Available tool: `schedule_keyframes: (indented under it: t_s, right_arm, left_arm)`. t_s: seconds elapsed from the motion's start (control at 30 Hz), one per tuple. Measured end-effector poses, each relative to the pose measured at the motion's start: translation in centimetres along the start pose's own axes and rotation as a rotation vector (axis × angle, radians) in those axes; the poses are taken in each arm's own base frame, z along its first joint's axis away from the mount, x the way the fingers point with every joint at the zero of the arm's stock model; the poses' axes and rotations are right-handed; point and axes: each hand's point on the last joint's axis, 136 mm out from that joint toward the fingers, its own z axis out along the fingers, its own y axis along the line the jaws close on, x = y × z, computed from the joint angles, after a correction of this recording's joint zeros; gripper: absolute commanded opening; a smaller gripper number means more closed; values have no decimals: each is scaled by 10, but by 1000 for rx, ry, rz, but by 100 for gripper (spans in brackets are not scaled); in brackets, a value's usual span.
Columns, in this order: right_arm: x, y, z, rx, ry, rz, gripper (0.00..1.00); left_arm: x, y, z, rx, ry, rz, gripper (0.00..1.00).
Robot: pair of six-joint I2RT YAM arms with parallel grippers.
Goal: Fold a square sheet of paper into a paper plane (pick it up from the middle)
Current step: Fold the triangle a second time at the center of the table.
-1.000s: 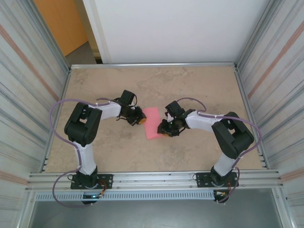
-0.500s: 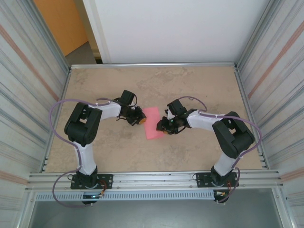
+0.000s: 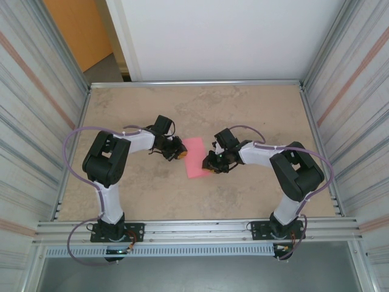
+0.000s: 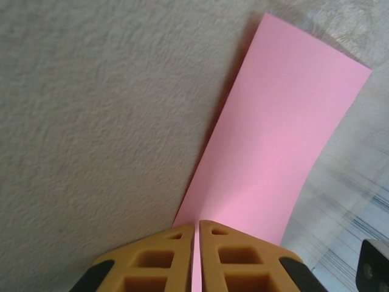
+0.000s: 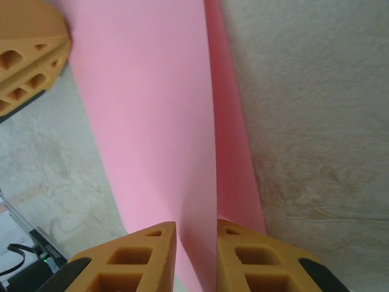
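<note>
Early days here: the square sheet of paper [image 3: 194, 157] lies mid-surface on the table [image 3: 255, 109], well clear of every edge, doubled over into a long strip by the look of it. There's no nose and no wings yet, so most folds remain. The left gripper [image 4: 198, 226] is clamped tight on one edge. The right gripper [image 5: 196, 228] straddles the opposite edge, and whether it pinches, I cannot tell.

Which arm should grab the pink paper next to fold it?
Probably the right. The right gripper has its fingers either side of an edge of the pink paper, not yet pinching. The left gripper is shut on the other side, holding it.
</note>
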Motion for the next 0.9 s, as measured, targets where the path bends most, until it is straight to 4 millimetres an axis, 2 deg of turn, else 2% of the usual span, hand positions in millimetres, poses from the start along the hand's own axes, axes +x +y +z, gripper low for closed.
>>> schedule_keyframes:
  t_s: [0.33, 0.53, 0.9]
  right_arm:
    - [1, -4, 0, 12, 4, 29, 9]
    - [0, -4, -4, 11, -4, 32, 2]
    - [4, -7, -14, 10, -9, 42, 1]
  left_arm:
    - [1, -1, 0, 3, 4, 8, 14]
    - [-3, -8, -1, 31, -13, 90, 17]
    - [-11, -39, -12, 101, -43, 269, 15]
